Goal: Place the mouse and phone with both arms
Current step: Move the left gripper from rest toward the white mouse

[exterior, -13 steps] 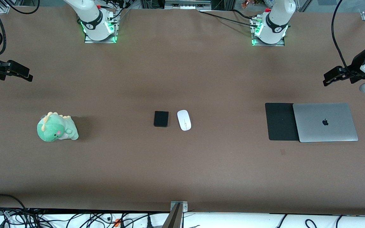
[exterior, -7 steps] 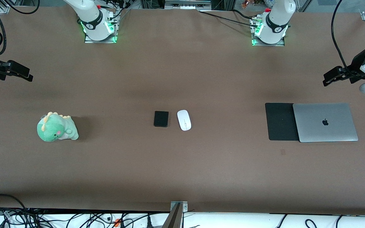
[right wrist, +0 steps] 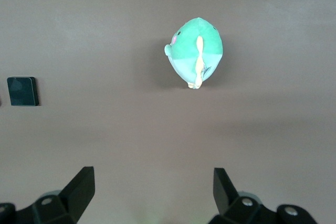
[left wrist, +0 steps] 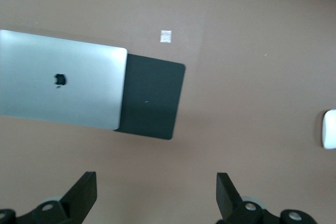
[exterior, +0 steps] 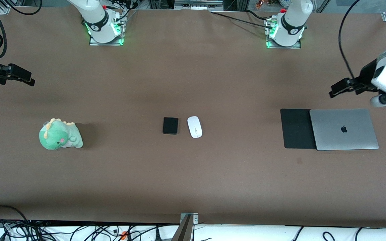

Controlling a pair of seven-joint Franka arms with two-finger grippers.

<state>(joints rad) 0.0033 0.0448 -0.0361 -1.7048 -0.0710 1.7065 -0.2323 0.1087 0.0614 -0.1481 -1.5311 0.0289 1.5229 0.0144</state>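
Left gripper [exterior: 334, 91] starts swinging in toward the mouse [exterior: 194, 127] — fingers apart, empty; right gripper [exterior: 28, 81] waits, also spread, phone [exterior: 170, 125] untouched.

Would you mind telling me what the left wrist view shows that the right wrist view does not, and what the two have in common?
Only the left wrist view shows the closed silver laptop, the black mat partly under it, a white edge of the mouse, and the open left gripper.

Only the right wrist view shows the green plush dinosaur, the phone, and the open right gripper.

Both share the brown table, with each gripper empty above it.
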